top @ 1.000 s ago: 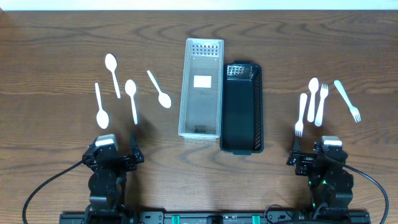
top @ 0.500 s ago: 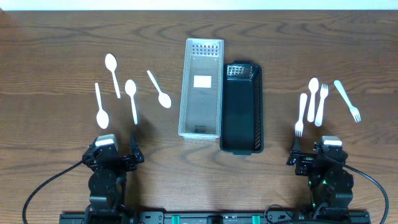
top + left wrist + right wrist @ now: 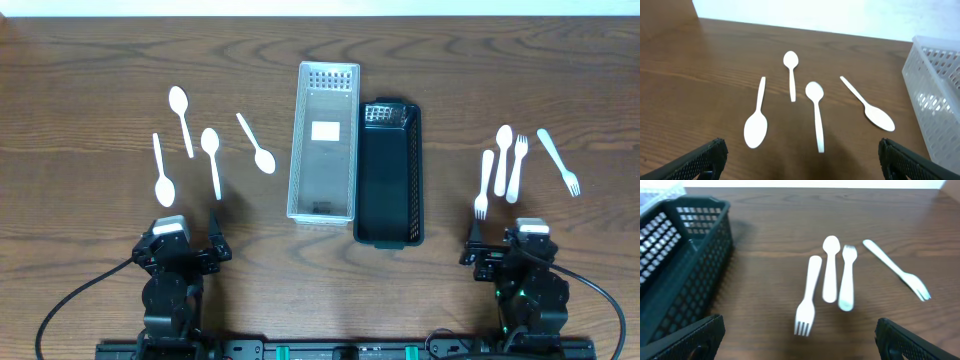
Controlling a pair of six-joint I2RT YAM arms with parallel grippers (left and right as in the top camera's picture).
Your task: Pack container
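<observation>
Altogether five spoons [image 3: 210, 138], three forks [image 3: 517, 170], one clear basket [image 3: 325, 170], one black basket [image 3: 388, 180].

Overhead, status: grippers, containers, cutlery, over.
Left gripper and right gripper jaws open, empty. Clear bin and black bin both empty. Four spoons left, three forks plus one spoon right. Nothing blocking.

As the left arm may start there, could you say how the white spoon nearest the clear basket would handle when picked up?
The spoon looks like thin white plastic, so it is probably light and fairly stiff. It lies flat on the smooth table, so it may skid when gripped.
</observation>
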